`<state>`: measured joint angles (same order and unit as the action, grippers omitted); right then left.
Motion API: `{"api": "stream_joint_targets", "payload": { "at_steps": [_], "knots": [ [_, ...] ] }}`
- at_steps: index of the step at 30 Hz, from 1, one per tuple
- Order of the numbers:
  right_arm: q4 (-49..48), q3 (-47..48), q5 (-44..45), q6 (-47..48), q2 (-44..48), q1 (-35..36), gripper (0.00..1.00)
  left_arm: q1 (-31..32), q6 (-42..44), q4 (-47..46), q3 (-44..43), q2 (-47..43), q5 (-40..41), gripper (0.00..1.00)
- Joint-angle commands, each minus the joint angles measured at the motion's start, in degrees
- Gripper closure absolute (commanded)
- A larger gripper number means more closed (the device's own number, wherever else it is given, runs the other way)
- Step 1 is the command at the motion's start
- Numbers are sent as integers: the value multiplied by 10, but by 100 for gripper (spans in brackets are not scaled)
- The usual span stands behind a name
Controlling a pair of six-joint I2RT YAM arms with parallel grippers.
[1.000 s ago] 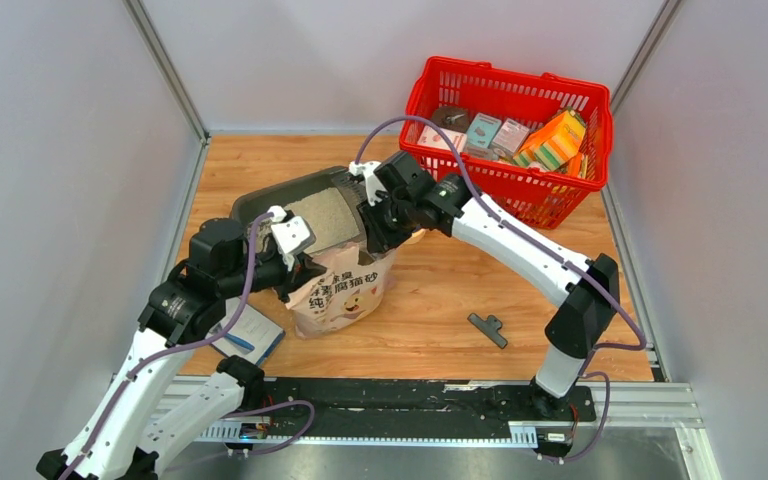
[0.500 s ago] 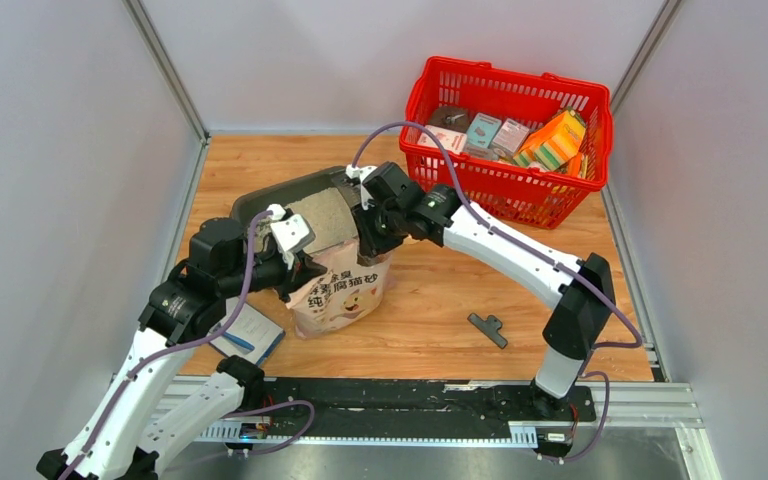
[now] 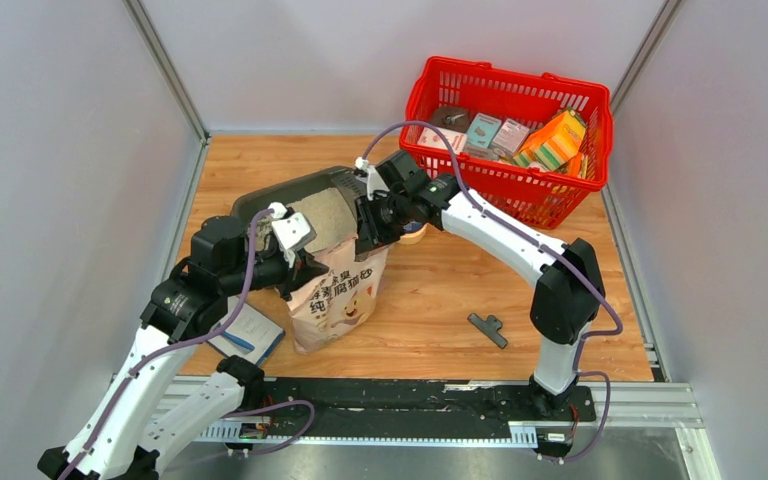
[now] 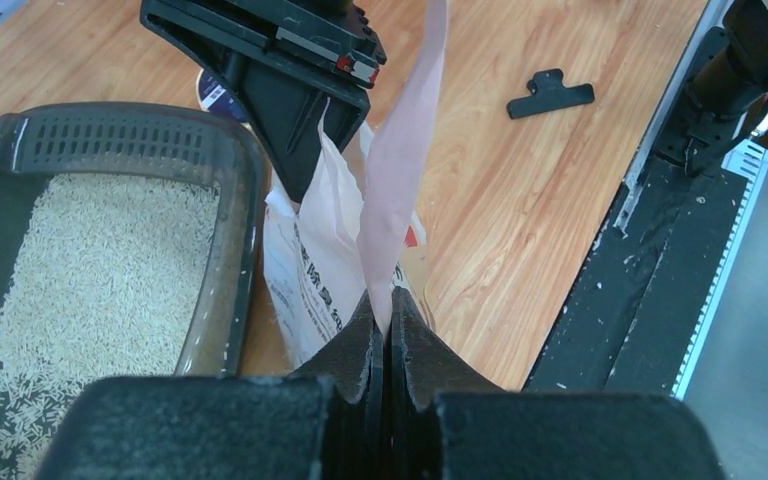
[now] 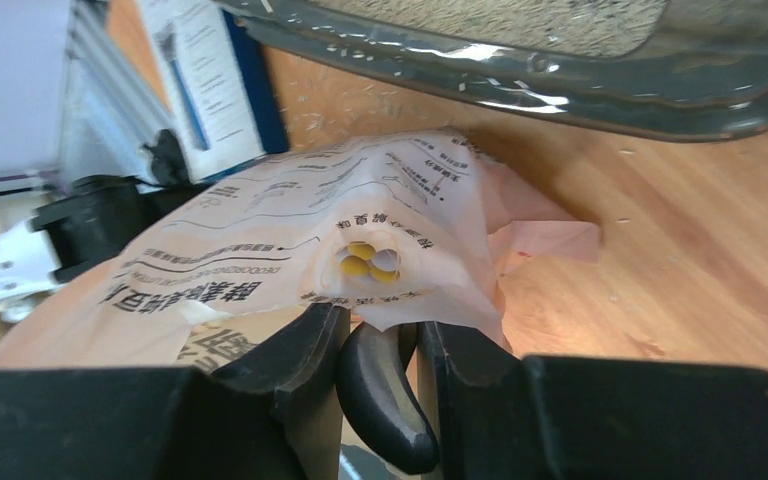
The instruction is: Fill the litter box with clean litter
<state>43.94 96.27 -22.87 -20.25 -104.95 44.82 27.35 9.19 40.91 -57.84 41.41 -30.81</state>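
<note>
The dark grey litter box sits at the back left with pale litter in it. It also shows in the left wrist view and in the right wrist view. The beige-pink printed bag stands upright against its near side. My left gripper is shut on the bag's upper edge. My right gripper is at the bag's top right. It is closed round a dark curved handle, and the bag's paper hides whatever is on the handle's end.
A red basket of boxes stands at the back right. A black clip lies on the wood at the front right. A blue-edged booklet lies at the front left. A small round object sits just right of my right gripper.
The bag still stands upright, its shape little changed. My right gripper has shifted slightly and its forearm has swung. My left gripper has kept its hold.
</note>
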Motion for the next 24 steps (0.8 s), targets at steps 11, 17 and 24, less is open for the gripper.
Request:
{"api": "stream_joint_targets", "payload": {
  "at_steps": [11, 17, 24],
  "knots": [
    [-109, 26, -279, -171, -18, -57, 100, 2, 80, -80, -60, -29, -36, 100],
    [-113, -21, -322, -182, 13, -85, 100, 2, 190, -29, -87, -41, 6, 100],
    [-75, -44, -317, -175, 59, -127, 100, 2, 284, 59, -106, -63, 41, 100]
  ]
}}
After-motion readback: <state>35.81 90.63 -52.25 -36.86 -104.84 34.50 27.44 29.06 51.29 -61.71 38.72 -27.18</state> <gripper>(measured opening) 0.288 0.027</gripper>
